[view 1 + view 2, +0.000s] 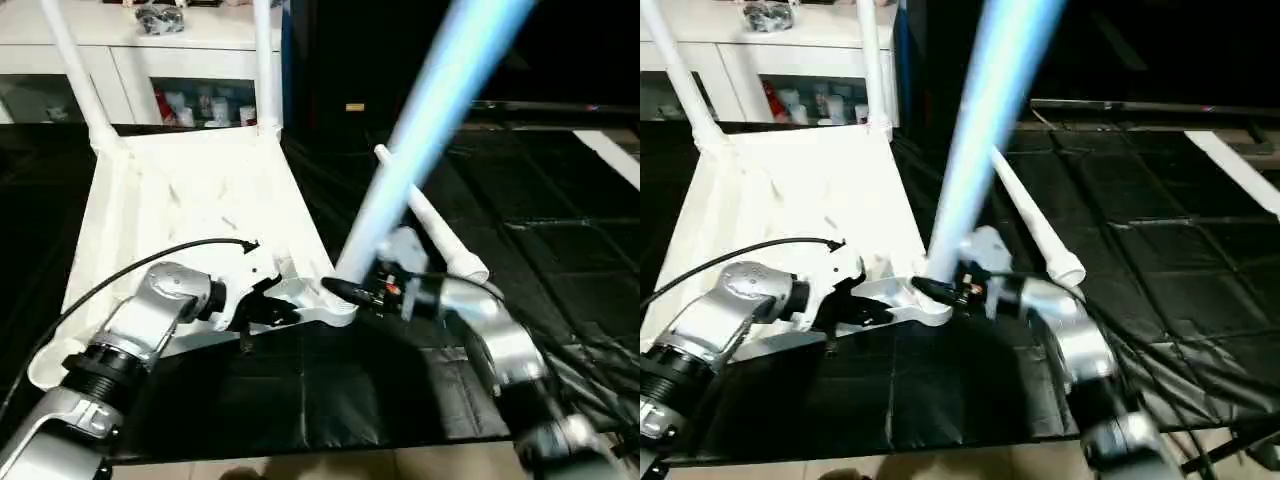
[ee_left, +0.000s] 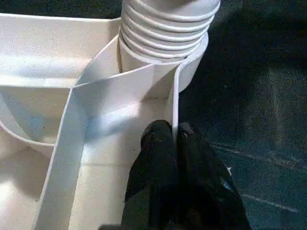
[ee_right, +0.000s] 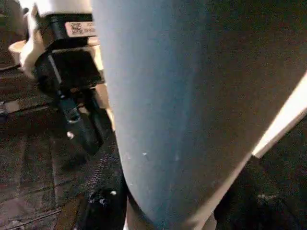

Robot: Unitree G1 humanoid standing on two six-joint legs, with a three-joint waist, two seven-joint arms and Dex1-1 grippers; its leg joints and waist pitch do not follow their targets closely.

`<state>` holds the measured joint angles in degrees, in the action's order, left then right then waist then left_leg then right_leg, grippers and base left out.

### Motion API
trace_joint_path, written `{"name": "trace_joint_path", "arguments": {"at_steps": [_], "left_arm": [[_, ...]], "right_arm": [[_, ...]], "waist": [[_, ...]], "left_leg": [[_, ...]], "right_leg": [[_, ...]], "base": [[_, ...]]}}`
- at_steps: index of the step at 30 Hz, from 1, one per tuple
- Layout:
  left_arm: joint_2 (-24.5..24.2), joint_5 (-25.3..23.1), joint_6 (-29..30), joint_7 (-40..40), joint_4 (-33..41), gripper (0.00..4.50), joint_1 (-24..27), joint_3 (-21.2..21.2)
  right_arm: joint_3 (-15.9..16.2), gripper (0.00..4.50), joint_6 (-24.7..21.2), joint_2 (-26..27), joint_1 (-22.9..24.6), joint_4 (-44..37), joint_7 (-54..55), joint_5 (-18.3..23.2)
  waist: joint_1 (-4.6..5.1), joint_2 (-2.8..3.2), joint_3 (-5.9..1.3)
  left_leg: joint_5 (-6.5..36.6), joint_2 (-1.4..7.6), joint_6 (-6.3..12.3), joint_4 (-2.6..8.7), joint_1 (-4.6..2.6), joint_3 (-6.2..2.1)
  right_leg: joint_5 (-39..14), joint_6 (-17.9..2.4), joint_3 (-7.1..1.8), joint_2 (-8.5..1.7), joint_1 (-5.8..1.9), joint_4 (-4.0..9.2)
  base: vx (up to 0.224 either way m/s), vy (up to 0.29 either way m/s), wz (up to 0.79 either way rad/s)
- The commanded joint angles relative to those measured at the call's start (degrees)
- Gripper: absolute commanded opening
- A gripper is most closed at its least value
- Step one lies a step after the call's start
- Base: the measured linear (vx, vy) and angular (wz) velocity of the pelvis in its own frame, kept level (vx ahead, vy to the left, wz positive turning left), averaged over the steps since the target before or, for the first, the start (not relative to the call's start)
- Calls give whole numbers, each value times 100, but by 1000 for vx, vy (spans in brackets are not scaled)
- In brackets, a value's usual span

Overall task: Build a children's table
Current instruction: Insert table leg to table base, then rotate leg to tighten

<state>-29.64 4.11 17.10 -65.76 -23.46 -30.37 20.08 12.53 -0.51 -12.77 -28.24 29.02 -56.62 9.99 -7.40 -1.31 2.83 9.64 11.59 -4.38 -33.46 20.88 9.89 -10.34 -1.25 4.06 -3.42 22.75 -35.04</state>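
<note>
Left claw [image 1: 262, 312] pinched shut on top [image 1: 190, 200] rim beside corner socket [image 2: 184, 72], right claw [image 1: 345, 290] closed around leg [image 1: 400, 170] seated there; tilted leg may cross-thread or pop out if top slips.

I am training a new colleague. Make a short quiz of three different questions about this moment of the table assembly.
1. True or false: two legs already stand in the far corners of the table top.
2. What does the left gripper pinch? A) a cable B) the top's rim C) a loose leg
3. Fill in: the right gripper holds a leg at the near corner ____.

Key: 1 true; 2 B; 3 socket.
</note>
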Motion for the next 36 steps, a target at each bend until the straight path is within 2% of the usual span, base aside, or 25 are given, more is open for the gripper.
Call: {"name": "trace_joint_path", "arguments": {"at_steps": [1, 2, 5, 6, 10, 11, 12, 13, 16, 20, 22, 24, 30, 36], "left_arm": [[-171, -178, -114, 124, -53, 0, -244, -131], [-172, -235, -194, 75, -93, 0, -305, -63], [-163, -270, -253, -16, -101, 0, -370, 22], [-155, -274, -279, -59, -124, 0, -402, 49], [-141, -291, -479, -322, -170, 0, -456, 154], [-157, -299, -570, -478, -166, 0, -459, 219], [-167, -303, -620, -555, -161, 0, -458, 250], [-161, -299, -635, -627, -182, 0, -472, 276], [-129, -287, -668, -778, -247, 0, -519, 341], [-51, -381, -706, -834, -493, 0, -663, 391], [-51, -446, -761, -860, -621, 0, -725, 402], [-53, -464, -774, -871, -662, 0, -747, 403], [-50, -499, -743, -846, -759, 0, -792, 375], [-7, -477, -664, -693, -902, 0, -836, 235]], "right_arm": [[448, 191, -210, -9, 170, 484, -339, -325], [505, 191, -223, -18, 89, 579, -519, -315], [598, 191, -177, -44, 25, 692, -749, -324], [619, 191, -161, -42, 17, 719, -815, -320], [665, 191, -265, -56, 86, 641, -1196, -195], [706, 191, -265, -72, 102, 627, -1367, -173], [725, 191, -272, -79, 110, 616, -1444, -163], [737, 191, -279, -80, 114, 609, -1521, -146], [775, 191, -316, -89, 124, 578, -1722, -102], [858, 191, -375, -104, 143, 515, -1998, -94], [897, 191, -402, -107, 146, 489, -2125, -120], [911, 191, -405, -105, 146, 484, -2156, -132], [913, 191, -403, -62, 144, 469, -2135, -143], [795, 191, -329, 42, 151, 536, -1823, -214]], "waist": [[31, 32, -283], [56, 12, -284], [70, 22, -298], [75, 5, -304], [64, 24, -316], [58, 49, -327], [58, 39, -331], [57, 56, -334], [49, 38, -344], [10, 38, -334], [-12, 50, -298], [-18, 37, -300], [-27, 39, -320], [-22, 57, -301]], "left_leg": [[1918, 185, -56, 461, -106, -100], [1957, 184, -64, 467, -97, -105], [1980, 200, -96, 474, -110, -101], [1994, 203, -102, 471, -120, -96], [1948, 201, -89, 463, -117, -89], [1896, 208, -94, 461, -121, -83], [1876, 209, -88, 462, -117, -80], [1866, 216, -85, 462, -123, -75], [1800, 217, -85, 460, -119, -63], [1777, 213, -83, 459, -115, -56], [1957, 215, -98, 478, -147, -60], [2094, 220, -144, 488, -190, -69], [1854, 223, -123, 489, -180, -60], [2055, 221, -156, 501, -198, -76]], "right_leg": [[-2977, -482, -288, -520, -144, 598], [-2916, -518, -283, -512, -151, 583], [-2665, -604, -297, -506, -156, 559], [-2571, -640, -296, -500, -156, 550], [-2424, -698, -304, -500, -174, 538], [-2224, -767, -309, -493, -176, 515], [-2148, -792, -307, -487, -184, 516], [-1978, -860, -310, -476, -181, 490], [-1634, -1016, -308, -467, -206, 451], [-1704, -1010, -311, -488, -225, 457], [-2030, -945, -311, -494, -209, 495], [-2208, -920, -320, -509, -210, 511], [-1866, -1009, -322, -503, -239, 476], [-2246, -926, -321, -513, -223, 516]], "base": [[0, 0, 0], [0, 0, 0], [0, 0, 0], [0, 0, 0], [0, 0, 0], [0, 0, 0], [0, 0, 0], [0, 0, 0], [0, 0, 0], [0, 0, 0], [0, 0, 0], [0, 0, 0], [0, 0, 0], [0, 0, 0]]}}
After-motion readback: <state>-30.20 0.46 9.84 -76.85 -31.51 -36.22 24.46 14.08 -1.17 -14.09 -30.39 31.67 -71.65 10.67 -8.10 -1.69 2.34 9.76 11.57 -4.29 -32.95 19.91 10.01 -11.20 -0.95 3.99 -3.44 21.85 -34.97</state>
